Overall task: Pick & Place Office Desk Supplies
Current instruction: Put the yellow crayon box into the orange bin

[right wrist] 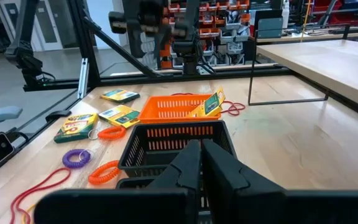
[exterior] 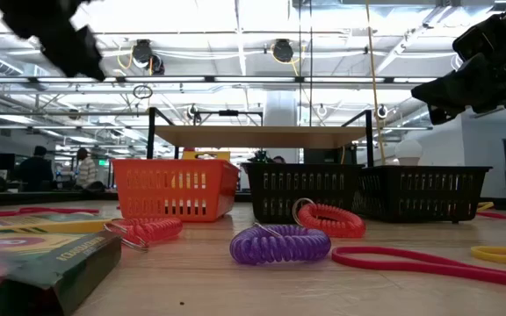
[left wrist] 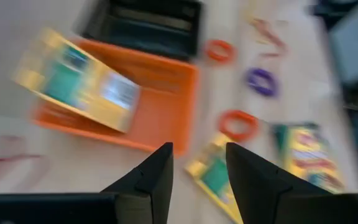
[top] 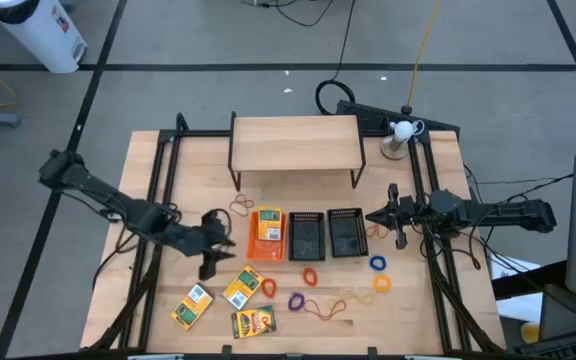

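A: Crayon box, flat yellow-and-green card, leans on the rim of the small orange plastic tray, half in and half over the edge, just ahead of the left hand. That hand has its fingers apart with nothing between them.

B: So it sits crooked?

A: I'd judge it was meant to lie flat inside, and the rim is propping it up. Three more crayon boxes lie on the wooden worktop nearer than the hand, with coiled bands, one purple, beside them.

B: And the right hand?

A: Closed and empty, hovering just beside the two black mesh trays. The left wrist view is smeared, so I can't read how deep the box sits.
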Tool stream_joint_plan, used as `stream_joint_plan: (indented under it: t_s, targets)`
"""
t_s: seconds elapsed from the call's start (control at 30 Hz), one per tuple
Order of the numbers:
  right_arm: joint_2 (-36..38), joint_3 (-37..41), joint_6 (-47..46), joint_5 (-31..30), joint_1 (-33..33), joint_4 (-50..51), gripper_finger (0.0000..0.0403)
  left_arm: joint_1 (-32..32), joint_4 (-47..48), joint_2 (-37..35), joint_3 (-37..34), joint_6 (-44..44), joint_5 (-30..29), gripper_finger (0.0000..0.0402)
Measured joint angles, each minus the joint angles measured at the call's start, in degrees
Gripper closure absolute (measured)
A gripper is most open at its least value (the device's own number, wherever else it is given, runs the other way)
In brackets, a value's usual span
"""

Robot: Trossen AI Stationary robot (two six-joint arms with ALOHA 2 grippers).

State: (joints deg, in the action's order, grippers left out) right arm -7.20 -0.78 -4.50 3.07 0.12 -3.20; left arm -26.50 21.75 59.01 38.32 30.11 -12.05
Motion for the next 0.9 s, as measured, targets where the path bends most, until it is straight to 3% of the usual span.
stream_joint_plan:
  t_s: [0.17,0.37,0.6,0.9]
  targets:
    - [0.0,0.0,-1.8,0.0,0.0,-0.3,0.0393,0.0,-6.8,-4.0,-11.0,3.6,12.8,0.0252]
    - [0.0,0.0,-6.2,0.0,0.0,-0.3,0.0383,-0.7,-8.8,-4.0,-19.1,6.1,21.0,0.0252]
    - [0.0,0.0,-11.1,-3.2,0.0,-0.3,0.0372,-0.7,-8.7,-4.0,-22.3,5.5,28.8,0.0252]
    - [0.0,0.0,-12.8,-3.3,0.0,-0.2,0.0359,-0.7,-8.6,-4.0,-22.3,2.9,31.7,0.0252]
